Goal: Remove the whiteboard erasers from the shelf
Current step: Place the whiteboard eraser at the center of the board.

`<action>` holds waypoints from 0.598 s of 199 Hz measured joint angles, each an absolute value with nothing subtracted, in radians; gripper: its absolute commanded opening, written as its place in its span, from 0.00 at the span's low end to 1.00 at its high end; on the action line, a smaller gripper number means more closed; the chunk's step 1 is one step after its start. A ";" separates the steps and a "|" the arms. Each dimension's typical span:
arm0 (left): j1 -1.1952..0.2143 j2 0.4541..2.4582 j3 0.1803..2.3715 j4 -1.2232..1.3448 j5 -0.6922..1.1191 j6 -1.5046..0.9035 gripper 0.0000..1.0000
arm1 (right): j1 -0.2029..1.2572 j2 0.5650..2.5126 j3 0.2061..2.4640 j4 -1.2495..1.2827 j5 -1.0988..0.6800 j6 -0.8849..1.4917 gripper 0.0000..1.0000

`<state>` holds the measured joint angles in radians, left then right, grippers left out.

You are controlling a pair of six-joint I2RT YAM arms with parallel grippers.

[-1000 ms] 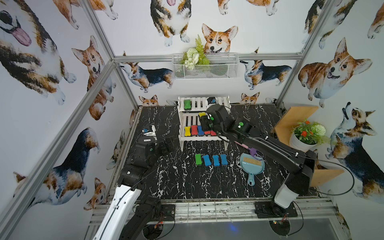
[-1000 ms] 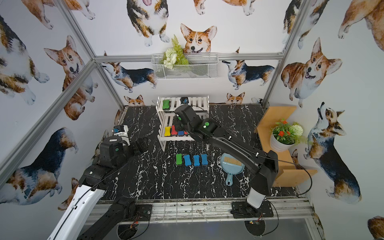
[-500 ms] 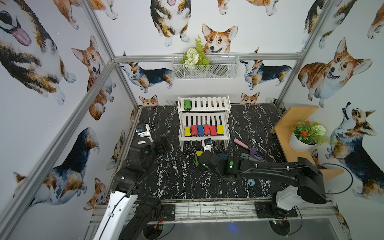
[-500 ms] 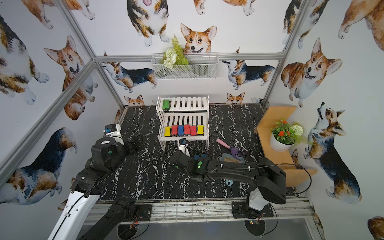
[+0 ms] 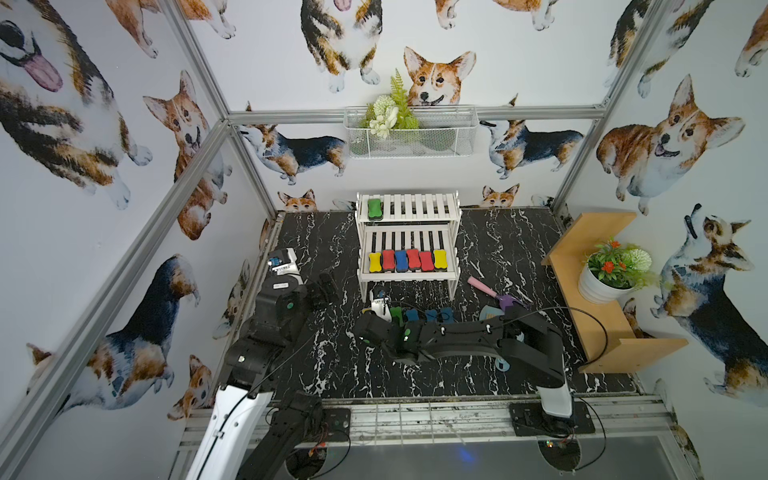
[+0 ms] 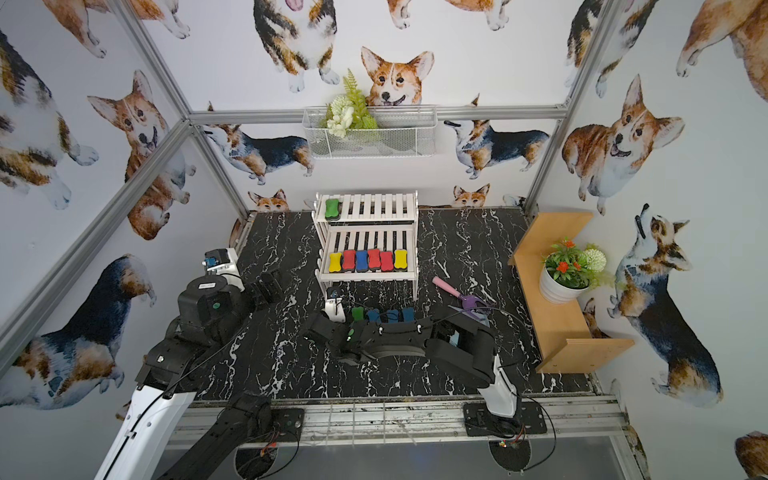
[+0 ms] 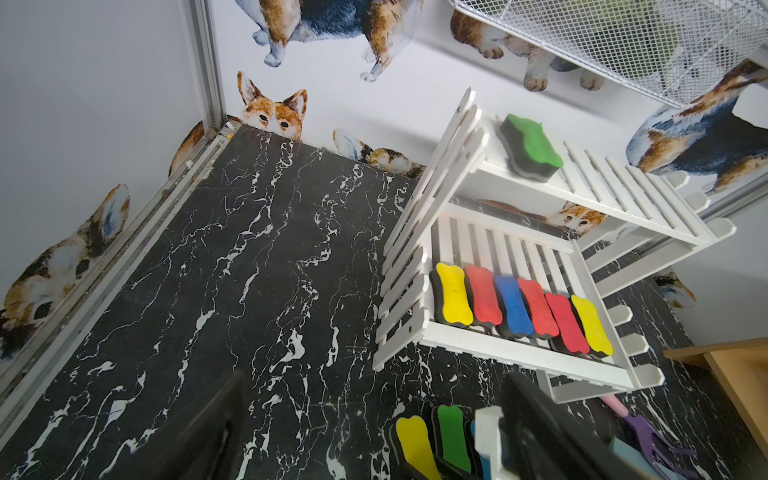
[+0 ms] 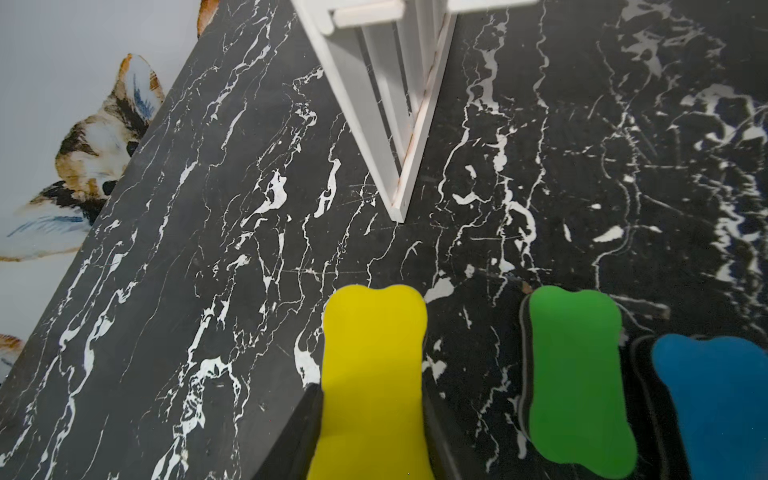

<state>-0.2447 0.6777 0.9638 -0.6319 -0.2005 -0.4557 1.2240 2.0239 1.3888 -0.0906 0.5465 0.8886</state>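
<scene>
One outstretched arm (image 5: 457, 338), gripper (image 8: 370, 409) around eraser (image 8: 374, 332)

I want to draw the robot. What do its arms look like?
The left arm and right arm are mostly black, with chunky round joints and small green dots. Each has a white lowest section, and thin black cables run along it.

12 erasers (image 5: 388, 259): 3 yellow, 3 red, 4 blue, 2 green. 7 on the shelf (image 5: 415, 205), 5 off it. 1 wire basket (image 5: 411, 141), 1 potted plant (image 5: 602, 286).
</scene>
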 measured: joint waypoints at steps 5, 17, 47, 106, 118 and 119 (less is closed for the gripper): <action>-0.245 0.678 0.964 -0.633 -0.200 -0.456 1.00 | 1.224 2.034 1.401 -0.096 0.551 0.897 0.34; -0.245 0.681 0.963 -0.633 -0.200 -0.456 1.00 | 1.222 2.056 1.423 -0.118 0.558 0.915 0.34; -0.245 0.681 0.963 -0.633 -0.200 -0.456 1.00 | 1.205 2.114 1.469 -0.184 0.563 0.969 0.35; -0.245 0.681 0.957 -0.633 -0.197 -0.455 1.00 | 1.174 2.168 1.498 -0.257 0.566 1.045 0.37; -0.245 0.681 0.957 -0.633 -0.195 -0.455 1.00 | 1.162 2.178 1.511 -0.257 0.565 1.052 0.41; -0.245 0.681 0.957 -0.633 -0.194 -0.455 1.00 | 1.162 2.178 1.512 -0.257 0.565 1.053 0.41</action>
<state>-0.2447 0.6807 0.9569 -0.6334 -0.1944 -0.4549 1.1618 2.1780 1.5120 -0.2565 0.5652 1.0531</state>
